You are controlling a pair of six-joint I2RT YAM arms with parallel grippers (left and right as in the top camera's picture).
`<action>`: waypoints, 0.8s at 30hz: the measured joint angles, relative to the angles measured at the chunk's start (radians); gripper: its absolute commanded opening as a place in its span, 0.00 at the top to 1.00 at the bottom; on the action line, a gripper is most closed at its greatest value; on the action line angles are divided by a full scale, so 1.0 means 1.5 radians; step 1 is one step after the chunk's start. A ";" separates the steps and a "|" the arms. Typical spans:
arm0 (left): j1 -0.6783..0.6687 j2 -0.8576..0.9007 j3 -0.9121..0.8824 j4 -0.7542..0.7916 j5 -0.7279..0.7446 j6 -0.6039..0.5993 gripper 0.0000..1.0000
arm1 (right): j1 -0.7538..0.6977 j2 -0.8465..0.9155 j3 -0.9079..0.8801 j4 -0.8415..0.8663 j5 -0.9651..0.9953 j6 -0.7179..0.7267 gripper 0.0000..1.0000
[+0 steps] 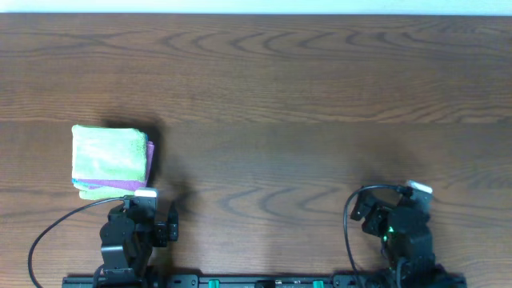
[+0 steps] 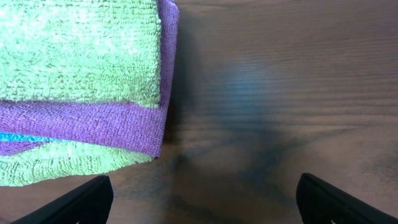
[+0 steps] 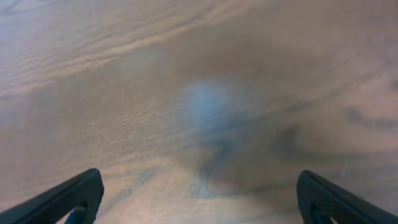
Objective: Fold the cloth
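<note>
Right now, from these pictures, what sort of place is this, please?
Probably a robot test bench: a dark brown wooden table, a black left robot arm and black right robot arm on a rail at its near edge, and a lime-green folded microfiber cloth stacked on a purple folded cloth.

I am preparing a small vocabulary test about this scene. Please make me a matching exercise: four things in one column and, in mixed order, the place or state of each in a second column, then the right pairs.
Column one:
1. green cloth
2. purple cloth
3. left gripper
4. right gripper

Column two:
A. open, above the bare table, no cloth in its view
B. top layer of the stack
C. open, beside the stack's corner
D. layer directly under the top one

Pairs: 1-B, 2-D, 3-C, 4-A
</note>
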 measured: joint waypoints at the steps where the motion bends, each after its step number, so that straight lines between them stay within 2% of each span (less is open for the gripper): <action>1: 0.000 0.000 0.000 0.000 0.000 0.000 0.05 | -0.011 -0.006 0.000 0.000 -0.009 -0.033 0.01; 7: 0.000 0.000 0.000 0.000 0.000 0.000 0.05 | -0.083 -0.070 -0.025 -0.001 -0.079 -0.231 0.01; 14: 0.000 0.000 0.000 0.000 0.000 0.000 0.05 | -0.132 -0.137 -0.094 -0.005 -0.125 -0.304 0.01; 24: 0.000 0.000 0.000 0.000 0.000 0.000 0.05 | -0.185 -0.153 -0.098 -0.006 -0.142 -0.353 0.01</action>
